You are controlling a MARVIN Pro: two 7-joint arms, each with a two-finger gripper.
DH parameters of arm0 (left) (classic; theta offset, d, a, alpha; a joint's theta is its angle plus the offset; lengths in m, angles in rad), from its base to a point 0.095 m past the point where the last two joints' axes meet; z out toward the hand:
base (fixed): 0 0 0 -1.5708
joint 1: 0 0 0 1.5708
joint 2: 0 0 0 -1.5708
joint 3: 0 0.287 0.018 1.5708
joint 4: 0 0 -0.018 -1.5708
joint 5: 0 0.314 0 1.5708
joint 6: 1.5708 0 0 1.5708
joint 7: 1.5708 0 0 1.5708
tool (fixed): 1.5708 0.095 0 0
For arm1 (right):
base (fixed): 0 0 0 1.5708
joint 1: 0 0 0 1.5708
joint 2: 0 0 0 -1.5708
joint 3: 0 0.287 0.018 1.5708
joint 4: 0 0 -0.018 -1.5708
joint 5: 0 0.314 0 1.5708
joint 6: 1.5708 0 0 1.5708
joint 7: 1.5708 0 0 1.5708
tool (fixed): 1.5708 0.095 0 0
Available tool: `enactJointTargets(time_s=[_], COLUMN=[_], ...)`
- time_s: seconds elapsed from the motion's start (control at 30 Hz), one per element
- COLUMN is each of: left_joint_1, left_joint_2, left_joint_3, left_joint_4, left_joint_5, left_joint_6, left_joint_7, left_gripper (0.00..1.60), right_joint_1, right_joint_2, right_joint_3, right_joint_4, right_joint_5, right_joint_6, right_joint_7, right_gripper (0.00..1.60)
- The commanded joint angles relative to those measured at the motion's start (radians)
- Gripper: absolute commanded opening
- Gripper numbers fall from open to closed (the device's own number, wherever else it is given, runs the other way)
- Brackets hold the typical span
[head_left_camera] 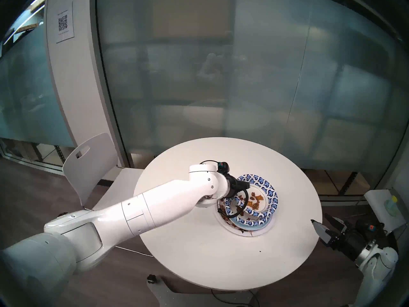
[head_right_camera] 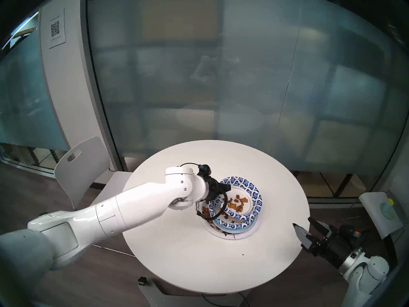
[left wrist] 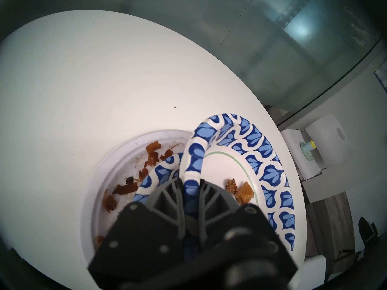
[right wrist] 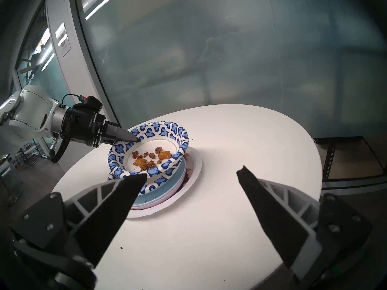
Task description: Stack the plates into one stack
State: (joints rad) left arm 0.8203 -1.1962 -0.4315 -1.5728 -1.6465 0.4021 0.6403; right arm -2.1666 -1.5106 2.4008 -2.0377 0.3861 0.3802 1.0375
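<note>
left pincer (left wrist: 191,184) – pinched shut on rim of top patterned plate (left wrist: 270,174) | right pincer (right wrist: 191,174) – held wide open, nothing held | QR sheet (head_left_camera: 63,23) – words too small to be read

we see a white table (right wrist: 240,136), a blue-and-white patterned plate (right wrist: 167,129), light blue plate (right wrist: 165,191), pink plate (right wrist: 170,196), brown scraps (right wrist: 146,157)

The stack (head_left_camera: 250,222) sits right of centre on the bench (head_left_camera: 199,255); a chair (head_left_camera: 93,167) stands at the bench's left edge.
</note>
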Motion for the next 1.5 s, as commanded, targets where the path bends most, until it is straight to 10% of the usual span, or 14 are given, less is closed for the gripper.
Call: enactJointTargets(time_s=[0.0, 0.53, 0.6, 0.7, 0.87, 1.47], left_joint_1=[0.003, 0.035, 0.034, 0.029, 0.017, 0.029], left_joint_2=[0.034, 0.081, 0.078, 0.077, 0.077, 0.241], left_joint_3=[-0.02, -0.007, -0.004, -0.002, -0.007, -0.04], left_joint_4=[-0.046, -0.079, -0.075, -0.071, -0.069, -0.281], left_joint_5=[-0.004, -0.007, -0.002, 0.007, 0.024, 0.134], left_joint_6=[-0.011, -0.018, -0.022, -0.025, -0.03, -0.095], left_joint_7=[-0.01, -0.002, 0.001, -0.001, -0.006, -0.014], left_gripper=[0.0, 0.0, 0.28, 1.28, 1.6, 1.6], right_joint_1=[0.013, 0.025, 0.024, 0.021, 0.02, 0.043], right_joint_2=[0.003, -0.001, -0.001, -0.003, -0.006, -0.023], right_joint_3=[-0.007, -0.021, -0.02, -0.018, -0.017, -0.061], right_joint_4=[-0.01, 0.001, 0.002, 0.003, 0.008, 0.004], right_joint_5=[0.004, -0.001, 0.0, 0.0, 0.001, -0.023], right_joint_6=[-0.002, -0.007, -0.007, -0.007, -0.012, -0.057], right_joint_7=[0.002, 0.001, 0.002, 0.004, 0.008, 0.007], right_gripper=[1.6, 1.6, 1.6, 1.6, 1.6, 1.6])
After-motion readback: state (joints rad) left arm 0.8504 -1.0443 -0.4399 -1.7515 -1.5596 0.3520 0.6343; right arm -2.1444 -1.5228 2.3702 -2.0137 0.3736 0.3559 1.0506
